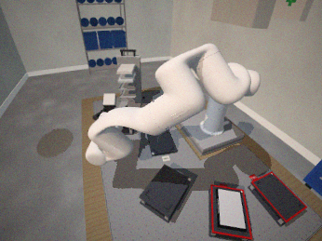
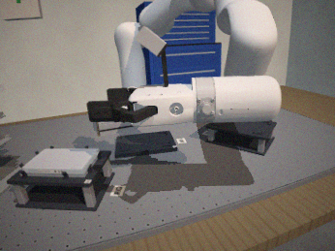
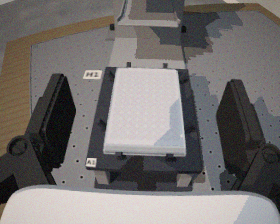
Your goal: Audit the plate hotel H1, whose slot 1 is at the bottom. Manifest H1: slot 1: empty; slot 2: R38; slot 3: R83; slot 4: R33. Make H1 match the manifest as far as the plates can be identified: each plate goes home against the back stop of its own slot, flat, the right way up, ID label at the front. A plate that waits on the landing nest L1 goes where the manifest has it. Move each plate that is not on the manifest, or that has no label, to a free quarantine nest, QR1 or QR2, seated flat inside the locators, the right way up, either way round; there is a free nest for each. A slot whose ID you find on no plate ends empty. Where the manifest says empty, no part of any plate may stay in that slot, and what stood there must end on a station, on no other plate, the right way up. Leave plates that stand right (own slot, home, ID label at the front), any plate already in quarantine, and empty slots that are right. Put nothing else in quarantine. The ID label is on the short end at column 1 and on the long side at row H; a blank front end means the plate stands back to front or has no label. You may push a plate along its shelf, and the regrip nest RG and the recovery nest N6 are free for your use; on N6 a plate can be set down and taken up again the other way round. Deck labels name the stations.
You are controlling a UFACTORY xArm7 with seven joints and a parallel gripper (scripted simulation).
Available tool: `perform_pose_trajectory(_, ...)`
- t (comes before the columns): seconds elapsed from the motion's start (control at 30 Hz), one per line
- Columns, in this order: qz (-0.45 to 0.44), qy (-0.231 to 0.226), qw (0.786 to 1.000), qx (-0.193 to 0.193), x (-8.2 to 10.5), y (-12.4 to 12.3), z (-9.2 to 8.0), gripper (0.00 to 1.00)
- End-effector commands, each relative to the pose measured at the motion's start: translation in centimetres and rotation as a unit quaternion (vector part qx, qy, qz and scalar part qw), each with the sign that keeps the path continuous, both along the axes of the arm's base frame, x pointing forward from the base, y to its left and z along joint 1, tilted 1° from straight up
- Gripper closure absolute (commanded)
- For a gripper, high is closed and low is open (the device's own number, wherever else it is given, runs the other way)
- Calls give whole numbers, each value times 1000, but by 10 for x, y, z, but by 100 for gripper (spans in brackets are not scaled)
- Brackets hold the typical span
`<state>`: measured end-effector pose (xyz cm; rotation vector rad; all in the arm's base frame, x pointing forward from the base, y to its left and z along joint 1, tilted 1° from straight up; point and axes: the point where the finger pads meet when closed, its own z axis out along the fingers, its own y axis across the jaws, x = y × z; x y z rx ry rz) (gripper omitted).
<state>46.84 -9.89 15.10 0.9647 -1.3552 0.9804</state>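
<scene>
A white plate [image 3: 145, 110] lies flat on a raised dark nest [image 3: 146, 160] in the wrist view; I can read no label on it. My gripper [image 3: 146, 93] is open and empty, with one finger on each side of the nest, short of the plate. In the exterior view the gripper [image 2: 104, 111] hovers level above the deck, to the right of and higher than the same plate [image 2: 60, 161]. The plate hotel H2 [image 1: 127, 77] stands behind that nest, with pale plates on its shelves; their labels are too small to read.
Two red-framed quarantine nests sit at the front right: one [image 1: 230, 209] holds a white plate, the other [image 1: 278, 196] is bare. Two dark flat nests [image 1: 167, 192] [image 1: 160, 142] lie mid-deck. The arm's base [image 1: 214, 127] stands to the right. A blue cabinet [image 2: 186, 45] is behind it.
</scene>
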Motion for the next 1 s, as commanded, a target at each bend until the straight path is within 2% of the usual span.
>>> perform_pose_trajectory(0.0,0,-2,1000,0,1,0,2,0)
perform_pose_trajectory(0.17,0,-4,1000,8,1,0,2,0)
perform_pose_trajectory(0.67,2,-43,991,126,1,0,2,0)
perform_pose_trajectory(0.73,2,-43,991,126,1,0,2,0)
perform_pose_trajectory(0.97,3,-61,982,181,1,0,2,0)
